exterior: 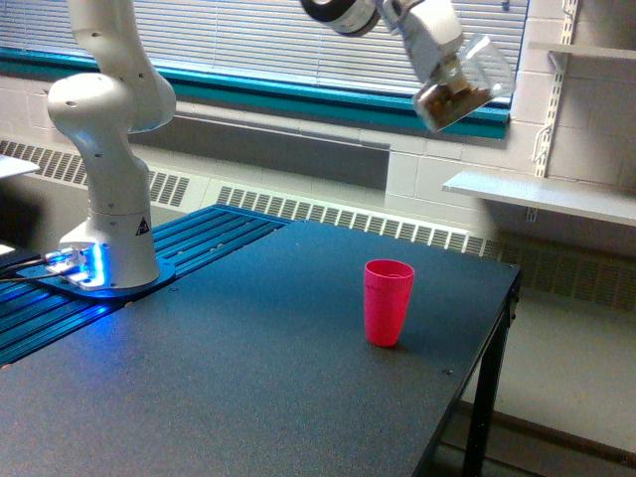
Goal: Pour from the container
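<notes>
Gripper (444, 62) is high up near the top of the exterior view, jaws clamped on the clear jar (467, 84); the fingers themselves are hard to make out, but the jar hangs from them w/ nothing else under it. Jar is tilted, its axis slanting across the frame, brown contents (444, 99) bunched at the lower end toward the exterior view's left. The right end is the mouth.

Key relation: pink cup (388, 301) stands upright on the dark worktop (229, 368), well below the jar and offset toward the exterior view's left. So jar isn't over the cup yet, and nothing is falling from it.

Judgement: approach phase, pour not started. Next move prob needs the jar brought down and across till its open right end sits above the cup rim, then tipped more. Risk: from this height, contents would scatter past the small cup.
</notes>
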You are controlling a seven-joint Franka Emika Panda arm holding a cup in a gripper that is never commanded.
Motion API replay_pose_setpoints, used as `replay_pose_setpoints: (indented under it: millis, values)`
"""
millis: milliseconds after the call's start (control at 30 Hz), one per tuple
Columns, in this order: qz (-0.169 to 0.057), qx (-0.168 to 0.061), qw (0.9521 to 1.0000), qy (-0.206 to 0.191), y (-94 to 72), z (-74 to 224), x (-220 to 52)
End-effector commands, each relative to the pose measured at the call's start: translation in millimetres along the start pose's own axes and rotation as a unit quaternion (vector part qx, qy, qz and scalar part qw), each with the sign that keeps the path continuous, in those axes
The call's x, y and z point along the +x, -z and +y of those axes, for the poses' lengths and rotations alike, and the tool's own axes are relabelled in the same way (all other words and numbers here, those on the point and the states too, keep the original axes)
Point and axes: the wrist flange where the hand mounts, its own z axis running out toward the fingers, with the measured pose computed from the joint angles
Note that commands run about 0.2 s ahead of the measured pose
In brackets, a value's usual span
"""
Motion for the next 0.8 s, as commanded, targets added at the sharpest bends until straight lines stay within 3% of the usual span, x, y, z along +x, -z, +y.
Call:
replay_pose_setpoints:
  millis: [33,800]
  values:
    - [-0.002,-0.01,0.9992,0.039,-0.1,27,-20]
    - [-0.052,-0.042,0.9964,0.053,-25.6,94,-98]
